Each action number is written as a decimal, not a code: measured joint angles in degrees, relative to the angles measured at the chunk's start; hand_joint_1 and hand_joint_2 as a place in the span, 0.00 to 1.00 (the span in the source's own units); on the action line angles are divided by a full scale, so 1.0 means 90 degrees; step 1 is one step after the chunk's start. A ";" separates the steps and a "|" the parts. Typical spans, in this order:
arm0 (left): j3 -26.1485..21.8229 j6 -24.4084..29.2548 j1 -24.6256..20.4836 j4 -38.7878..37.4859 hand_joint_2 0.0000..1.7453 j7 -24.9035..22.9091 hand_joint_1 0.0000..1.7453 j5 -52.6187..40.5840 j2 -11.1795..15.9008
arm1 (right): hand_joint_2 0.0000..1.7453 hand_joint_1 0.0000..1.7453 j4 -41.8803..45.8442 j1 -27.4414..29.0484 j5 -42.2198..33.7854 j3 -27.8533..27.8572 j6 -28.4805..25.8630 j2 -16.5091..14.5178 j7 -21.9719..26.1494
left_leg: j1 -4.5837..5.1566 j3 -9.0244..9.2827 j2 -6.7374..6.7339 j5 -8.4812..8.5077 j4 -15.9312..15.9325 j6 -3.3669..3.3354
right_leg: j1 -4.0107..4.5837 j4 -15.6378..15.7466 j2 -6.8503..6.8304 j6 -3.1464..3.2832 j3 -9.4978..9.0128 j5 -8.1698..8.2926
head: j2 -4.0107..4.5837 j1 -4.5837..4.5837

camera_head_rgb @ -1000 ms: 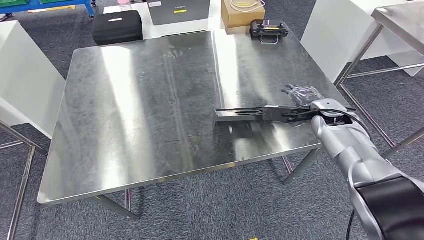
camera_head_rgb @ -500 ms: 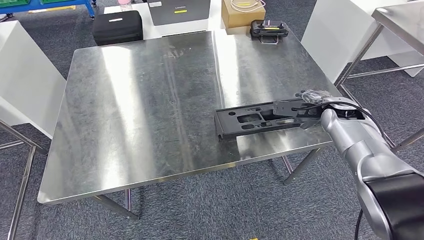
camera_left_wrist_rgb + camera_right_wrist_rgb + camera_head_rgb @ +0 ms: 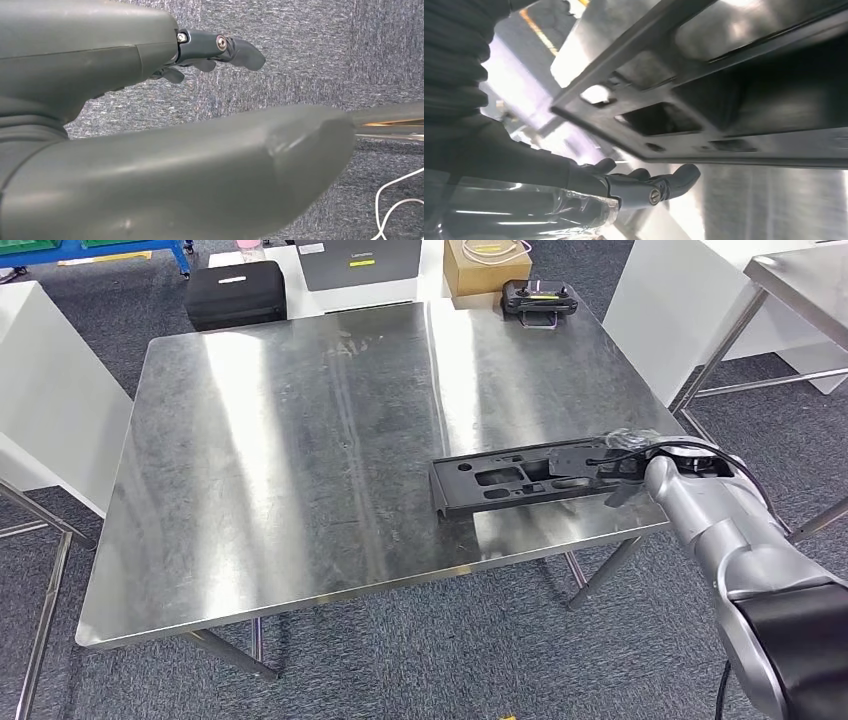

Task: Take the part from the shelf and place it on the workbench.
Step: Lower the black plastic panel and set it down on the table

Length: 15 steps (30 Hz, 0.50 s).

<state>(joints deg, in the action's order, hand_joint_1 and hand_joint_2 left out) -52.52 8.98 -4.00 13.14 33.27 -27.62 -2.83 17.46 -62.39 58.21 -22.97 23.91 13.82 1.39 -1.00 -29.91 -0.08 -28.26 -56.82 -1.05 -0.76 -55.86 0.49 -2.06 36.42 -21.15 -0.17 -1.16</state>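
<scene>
Flat black slotted part (image 3: 520, 476) lies on the steel workbench (image 3: 300, 440).

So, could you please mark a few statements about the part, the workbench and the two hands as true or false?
1. The black part lies flat on the steel workbench. True.
2. The part sits near the bench's left edge. False: it lies near the right front corner.
3. The right hand is at the part's right end. True.
4. The left hand holds a second part. False: it holds nothing and hangs over grey carpet.
5. A black remote controller rests by the bench's far edge. True.
6. The part is a solid plate without openings. False: it has several cutouts.
</scene>
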 joint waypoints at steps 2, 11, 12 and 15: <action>-0.0014 -0.0019 0.0000 -0.0001 0.00 -0.0005 0.00 -0.0006 -0.0004 | 0.25 0.00 -0.0025 -0.0037 0.0055 -0.0012 0.0015 0.0061 -0.0314 | 0.0001 -0.0001 0.0000 0.0000 0.0000 0.0000 | -0.0001 0.0000 0.0000 0.0000 -0.0001 0.0000 | 0.0000 0.0000; -0.0020 -0.0078 -0.0001 -0.0005 0.00 -0.0036 0.00 -0.0027 -0.0021 | 0.00 0.00 -0.0076 -0.0170 0.0141 -0.0063 -0.0139 0.0222 -0.0863 | 0.0001 -0.0001 0.0001 -0.0013 -0.0009 -0.0001 | -0.0029 0.0004 -0.0001 0.0000 -0.0001 0.0000 | 0.0000 -0.0001; -0.0021 -0.0079 -0.0001 -0.0005 0.00 -0.0036 0.00 -0.0030 -0.0021 | 0.00 0.00 -0.0080 -0.0174 0.0143 -0.0067 -0.0142 0.0237 -0.0878 | 0.0002 -0.0001 0.0001 -0.0016 -0.0011 -0.0001 | -0.0036 0.0004 -0.0001 0.0000 -0.0001 0.0000 | 0.0000 -0.0001; -0.0022 -0.0082 -0.0001 -0.0005 0.00 -0.0036 0.00 -0.0037 -0.0021 | 0.00 0.00 -0.0096 -0.0180 0.0157 -0.0077 -0.0149 0.0271 -0.0922 | 0.0006 -0.0002 0.0000 -0.0025 -0.0026 -0.0010 | -0.0053 0.0004 0.0000 -0.0001 -0.0001 0.0000 | 0.0000 -0.0002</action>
<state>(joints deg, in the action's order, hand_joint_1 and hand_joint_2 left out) -52.72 8.24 -4.01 13.09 32.94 -27.95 -3.02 16.60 -64.00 59.62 -23.67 22.57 16.26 -6.91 -0.95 -29.93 -0.09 -28.49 -57.05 -1.14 -1.24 -55.82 0.49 -2.07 36.41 -21.15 -0.17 -1.18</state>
